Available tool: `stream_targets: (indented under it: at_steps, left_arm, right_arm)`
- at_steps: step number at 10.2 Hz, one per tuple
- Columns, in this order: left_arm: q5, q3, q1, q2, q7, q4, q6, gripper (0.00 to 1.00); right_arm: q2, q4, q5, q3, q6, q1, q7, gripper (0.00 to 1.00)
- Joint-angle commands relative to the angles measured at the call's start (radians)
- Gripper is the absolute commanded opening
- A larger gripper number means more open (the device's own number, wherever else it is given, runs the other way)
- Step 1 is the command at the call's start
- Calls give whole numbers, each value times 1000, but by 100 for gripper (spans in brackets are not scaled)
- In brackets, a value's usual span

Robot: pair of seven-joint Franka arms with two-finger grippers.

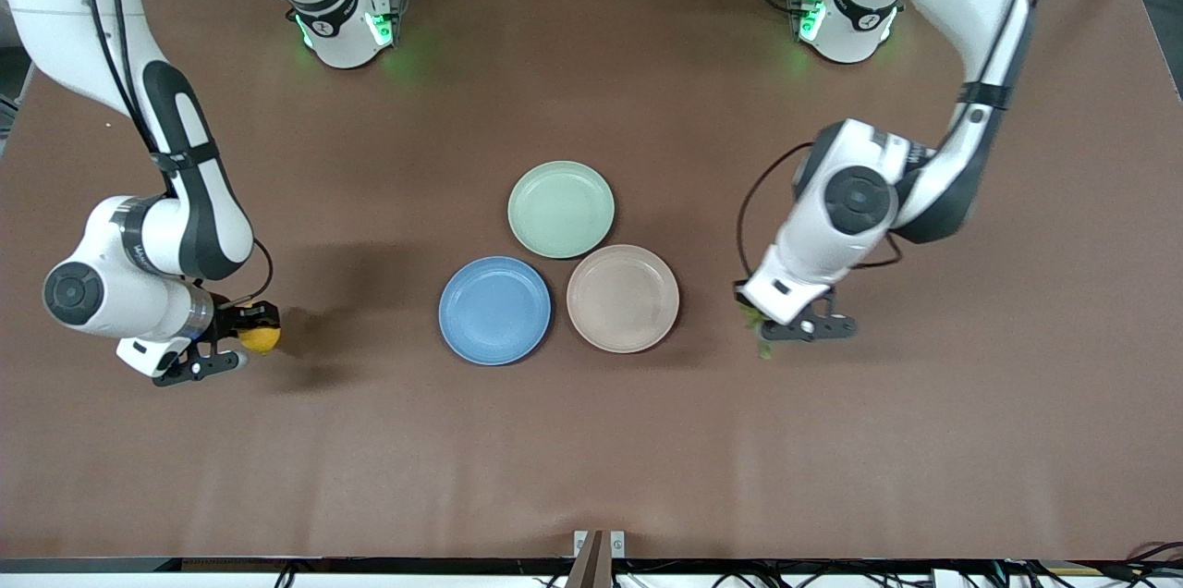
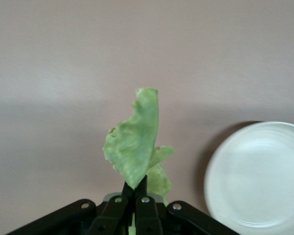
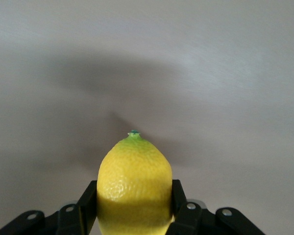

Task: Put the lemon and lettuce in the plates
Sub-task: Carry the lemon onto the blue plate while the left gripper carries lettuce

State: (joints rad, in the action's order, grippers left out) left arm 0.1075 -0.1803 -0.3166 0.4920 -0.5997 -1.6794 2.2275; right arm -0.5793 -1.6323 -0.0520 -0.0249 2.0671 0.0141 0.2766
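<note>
My right gripper [image 1: 251, 336] is shut on the lemon [image 1: 262, 341], a yellow oval fruit, and holds it over bare table toward the right arm's end. In the right wrist view the lemon [image 3: 134, 181] fills the gap between the fingers [image 3: 86, 200]. My left gripper [image 1: 765, 329] is shut on the lettuce [image 1: 762, 326], just beside the beige-pink plate [image 1: 623, 299], toward the left arm's end. In the left wrist view the crinkled leaf [image 2: 134, 142] sticks out from the shut gripper [image 2: 135, 188], with that plate [image 2: 257, 176] to one side. The blue plate [image 1: 494, 311] is empty.
A mint-green plate [image 1: 561, 209] sits farther from the front camera, close to the other two plates. All three plates are empty. The brown table [image 1: 924, 440] stretches wide around them.
</note>
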Motion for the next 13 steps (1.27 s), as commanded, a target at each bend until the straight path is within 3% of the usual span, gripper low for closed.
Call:
stream_targets:
  at_steps: [1, 4, 6, 7, 8, 9, 11, 13]
  left_arm:
    - [8, 10, -93, 107, -194, 104, -20, 0]
    - [14, 16, -189, 215, -379, 193, -13, 0]
    - [15, 18, -223, 232, -438, 193, 3, 5]
    - [12, 18, -223, 232, -442, 193, 3, 57]
    - [14, 18, -226, 223, -442, 193, 1, 94]
    - [21, 18, -231, 203, -445, 193, 1, 100]
    - [24, 24, -213, 125, -402, 190, -11, 100]
    - [24, 22, -149, 21, -248, 188, -108, 100]
  right_arm:
    - [10, 112, -48, 95, -137, -25, -199, 0]
    - [4, 126, -48, 265, -113, -35, -506, 0]
    - [-36, 124, -48, 292, -24, -112, -691, 0]
    - [-66, 124, -48, 293, 13, -147, -747, 0]
    - [-95, 124, -48, 293, 78, -189, -805, 0]
    - [-114, 124, -48, 293, 106, -198, -845, 0]
    - [-146, 123, -48, 293, 155, -221, -902, 0]
    - [-183, 123, -48, 293, 185, -232, -907, 0]
